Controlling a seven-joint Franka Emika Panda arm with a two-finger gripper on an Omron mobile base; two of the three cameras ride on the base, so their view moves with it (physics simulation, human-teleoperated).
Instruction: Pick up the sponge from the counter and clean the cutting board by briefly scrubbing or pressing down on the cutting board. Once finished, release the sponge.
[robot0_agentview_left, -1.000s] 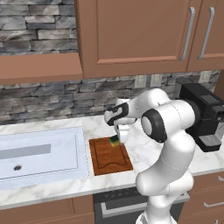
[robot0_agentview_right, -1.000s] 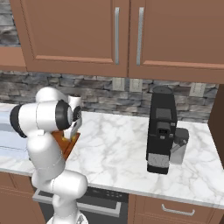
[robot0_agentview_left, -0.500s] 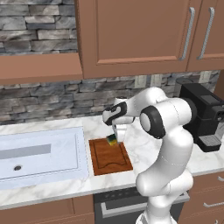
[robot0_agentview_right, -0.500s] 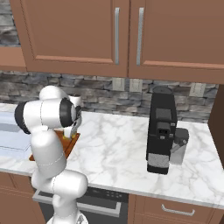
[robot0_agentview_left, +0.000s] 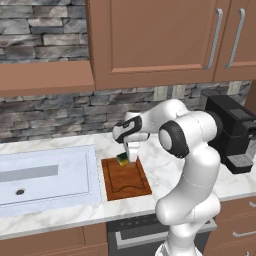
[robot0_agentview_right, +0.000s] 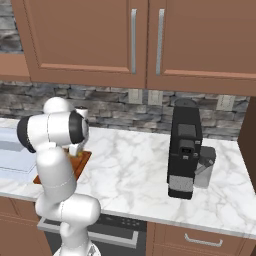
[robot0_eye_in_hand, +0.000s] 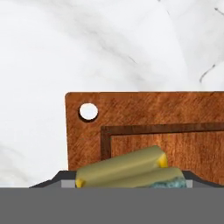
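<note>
The sponge (robot0_agentview_left: 122, 159), yellow with a dark green layer, is clamped in my gripper (robot0_agentview_left: 131, 156), which is shut on it. It sits low over the far end of the reddish-brown cutting board (robot0_agentview_left: 125, 181); I cannot tell whether it touches the wood. In the hand view the sponge (robot0_eye_in_hand: 127, 170) lies tilted across the gripper (robot0_eye_in_hand: 127, 183), over the grooved cutting board (robot0_eye_in_hand: 153, 116) near its round corner hole. Beyond it spreads the white marble counter (robot0_eye_in_hand: 87, 43). From the right base view a corner of the cutting board (robot0_agentview_right: 83, 159) shows behind the arm.
A pale sink basin (robot0_agentview_left: 45, 175) lies just left of the board. A black coffee machine (robot0_agentview_left: 232, 135) stands on the counter to the right, with a grey cup (robot0_agentview_right: 205, 167) at its side. Wall cabinets hang above the stone backsplash.
The hand has shifted slightly over the far end of the board with the sponge still in its grip. The board has stayed put.
</note>
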